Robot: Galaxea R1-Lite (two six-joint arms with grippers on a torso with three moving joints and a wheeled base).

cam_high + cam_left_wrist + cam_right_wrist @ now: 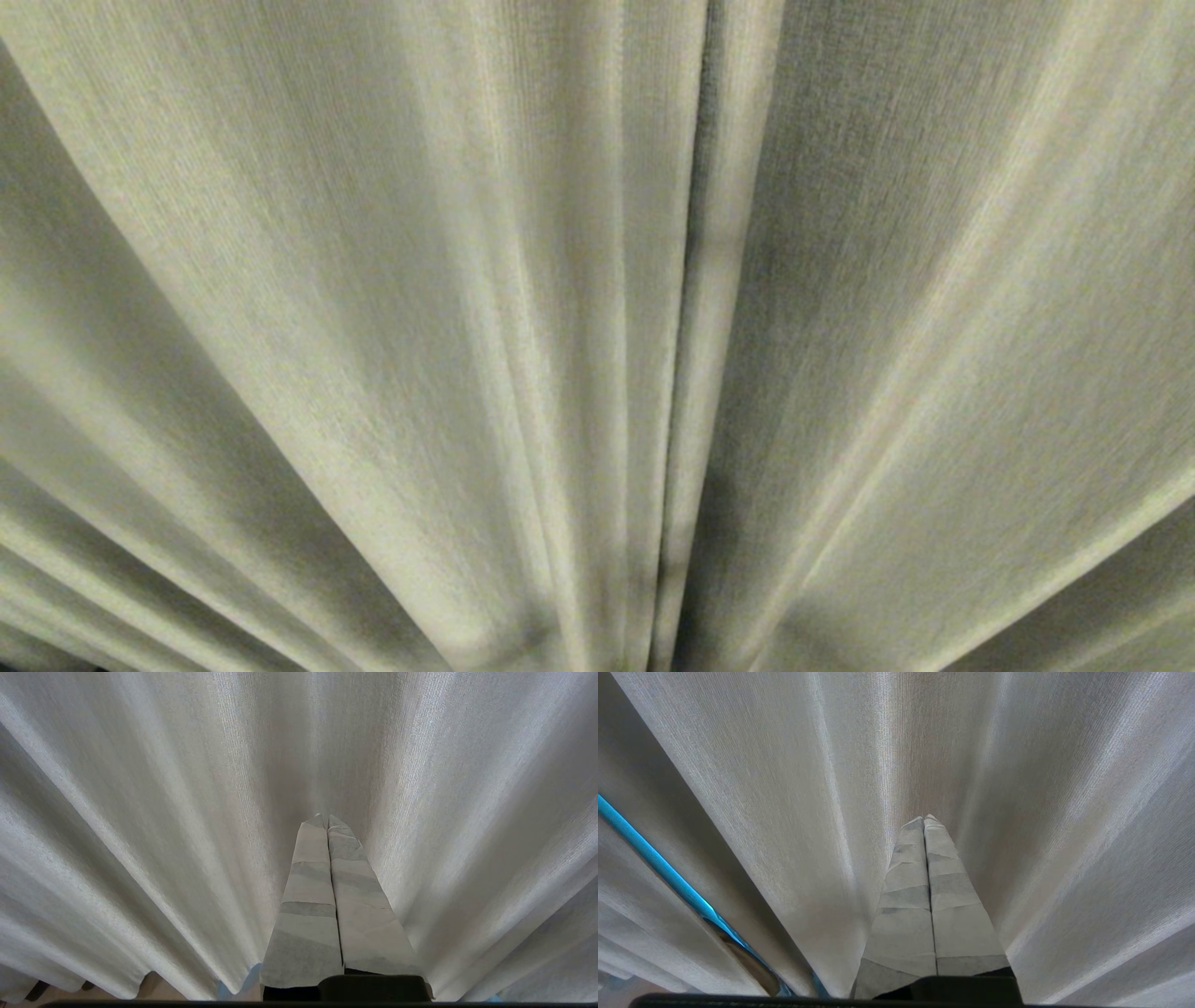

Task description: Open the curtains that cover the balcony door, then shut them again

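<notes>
While the curtains (597, 308) are hanging drawn, the left hand (326, 820) and right hand (923, 820), both closed and empty, are needing to part the centre seam (686, 327) to begin opening.

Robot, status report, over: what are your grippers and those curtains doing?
Left gripper shut, empty. Right gripper shut, empty. Curtains drawn closed, filling the view; balcony door hidden.

floor (159, 989): pale strip below hem | blue strip (658, 868): bright, slanting between folds
</notes>
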